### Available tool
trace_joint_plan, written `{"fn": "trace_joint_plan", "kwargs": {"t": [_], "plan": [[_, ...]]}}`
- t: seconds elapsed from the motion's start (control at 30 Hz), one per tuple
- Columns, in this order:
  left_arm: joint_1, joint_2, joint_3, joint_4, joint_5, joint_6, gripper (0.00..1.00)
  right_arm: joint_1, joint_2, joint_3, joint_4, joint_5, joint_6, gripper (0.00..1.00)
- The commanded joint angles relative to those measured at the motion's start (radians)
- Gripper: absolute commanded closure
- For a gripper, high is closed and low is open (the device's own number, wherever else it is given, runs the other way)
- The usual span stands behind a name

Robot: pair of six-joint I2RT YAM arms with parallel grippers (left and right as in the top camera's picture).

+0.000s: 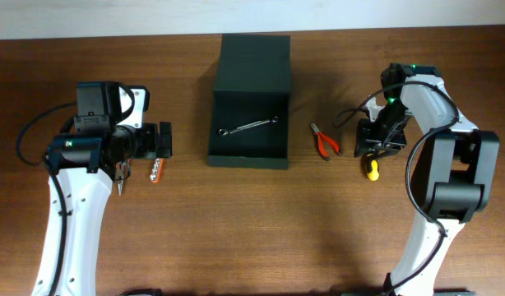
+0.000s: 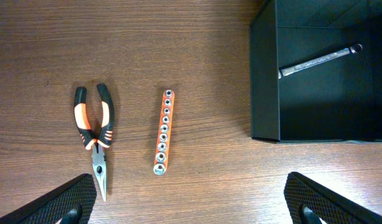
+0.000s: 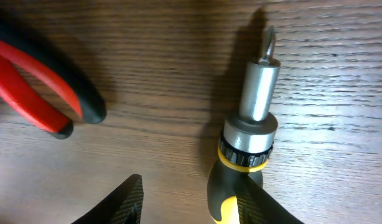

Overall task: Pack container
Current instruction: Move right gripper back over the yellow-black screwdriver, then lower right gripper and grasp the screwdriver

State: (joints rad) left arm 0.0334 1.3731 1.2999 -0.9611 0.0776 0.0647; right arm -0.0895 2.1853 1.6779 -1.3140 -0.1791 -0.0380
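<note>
Pliers (image 2: 94,140) of the needle-nose kind, with orange-and-black handles, lie on the brown wooden worktop (image 1: 252,238) toward its left edge. Just beside them, not touching, lies an orange socket rail (image 2: 163,132) carrying a single row of sockets. The left gripper (image 2: 191,205) hangs above these two with its claw spread wide and nothing in it.

Toward the right edge, about as near, a screwdriver (image 3: 250,124) with a yellow-and-black handle lies flat on the wood. The right gripper (image 3: 197,202) sits low over that handle with one finger over it and the other off to one side. Bare wood shows between one finger and the handle, so the claw is part spread, not pinching.

Red-handled pliers (image 1: 325,141) lie a little farther back, between the screwdriver and the container (image 1: 248,158). That dark box stands at the middle of the worktop's width and reaches toward the far edge, with its lid (image 1: 254,62) swung open on the far side. A combination wrench (image 1: 251,126) lies slantwise on its floor.
</note>
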Motion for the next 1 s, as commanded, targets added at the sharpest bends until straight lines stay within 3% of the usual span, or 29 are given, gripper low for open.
{"fn": "trace_joint_plan", "kwargs": {"t": [0.0,0.77,0.97], "plan": [[0.004,0.007,0.012,-0.001,0.001,0.020,0.01,-0.019,-0.004,-0.017,-0.001,0.067,-0.009,0.52],[0.004,0.007,0.012,0.003,0.001,0.020,0.01,-0.035,-0.003,-0.081,0.045,0.158,0.013,0.54],[0.004,0.007,0.012,0.011,0.001,0.020,0.01,-0.035,-0.004,-0.101,0.077,0.158,0.012,0.60]]}}
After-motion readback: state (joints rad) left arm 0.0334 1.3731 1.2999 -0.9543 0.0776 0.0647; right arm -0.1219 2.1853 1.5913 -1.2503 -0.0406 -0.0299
